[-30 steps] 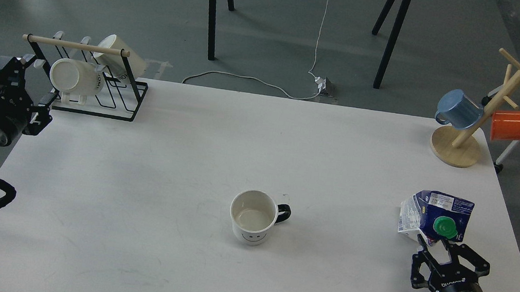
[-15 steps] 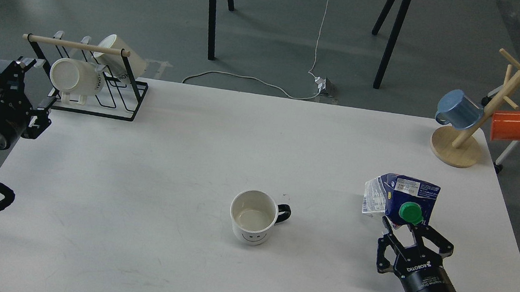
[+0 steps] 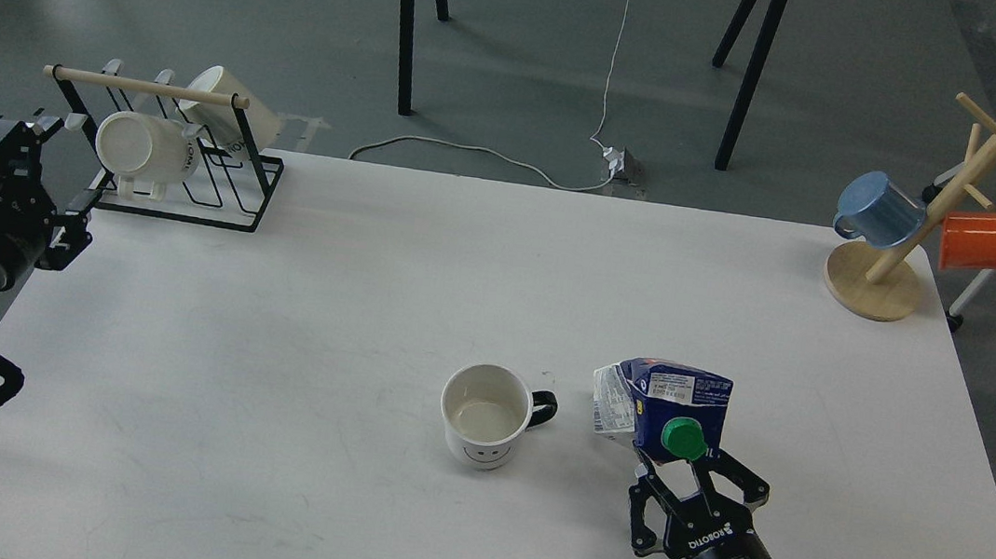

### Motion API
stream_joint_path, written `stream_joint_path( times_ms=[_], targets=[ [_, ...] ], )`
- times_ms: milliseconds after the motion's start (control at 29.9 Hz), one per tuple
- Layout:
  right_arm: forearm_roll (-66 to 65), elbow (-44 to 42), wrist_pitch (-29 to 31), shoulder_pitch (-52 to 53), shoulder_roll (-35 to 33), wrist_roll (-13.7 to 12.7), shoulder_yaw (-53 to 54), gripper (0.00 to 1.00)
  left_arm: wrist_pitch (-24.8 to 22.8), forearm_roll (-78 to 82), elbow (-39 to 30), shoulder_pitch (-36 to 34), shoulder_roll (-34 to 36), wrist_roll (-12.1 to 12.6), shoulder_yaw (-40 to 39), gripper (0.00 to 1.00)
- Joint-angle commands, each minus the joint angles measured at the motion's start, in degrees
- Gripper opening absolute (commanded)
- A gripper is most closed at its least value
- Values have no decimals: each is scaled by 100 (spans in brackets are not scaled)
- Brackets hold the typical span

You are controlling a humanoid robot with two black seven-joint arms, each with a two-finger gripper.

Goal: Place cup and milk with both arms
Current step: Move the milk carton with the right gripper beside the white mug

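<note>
A white cup (image 3: 485, 414) with a smiley face and a black handle stands upright near the middle front of the white table (image 3: 425, 262). A blue and white milk carton (image 3: 662, 406) with a green cap is held just right of the cup, apart from it. My right gripper (image 3: 680, 474) is shut on the carton's lower part, coming in from the bottom edge. My left gripper (image 3: 29, 160) is at the far left, beside the table's edge and the mug rack; its fingers look spread with nothing between them.
A black wire rack (image 3: 183, 159) with a wooden bar holds two white mugs at the back left. A wooden mug tree (image 3: 905, 242) with a blue mug (image 3: 876, 208) and an orange mug (image 3: 976, 240) stands at the back right corner.
My right gripper has carried the milk carton leftwards from the table's right side to just right of the cup. My left gripper has drawn back slightly to the left.
</note>
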Motion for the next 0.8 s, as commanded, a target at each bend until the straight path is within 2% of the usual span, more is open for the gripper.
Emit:
stream_joint_path(
  times_ms=[0, 770],
  targets=[
    [-91, -1, 0, -10, 117, 0, -127, 38, 0, 0, -1, 2, 0, -1, 0, 97],
    [-197, -54, 0, -27, 161, 0, -189, 38, 0, 0, 8, 29, 9, -1, 0, 98]
  ],
)
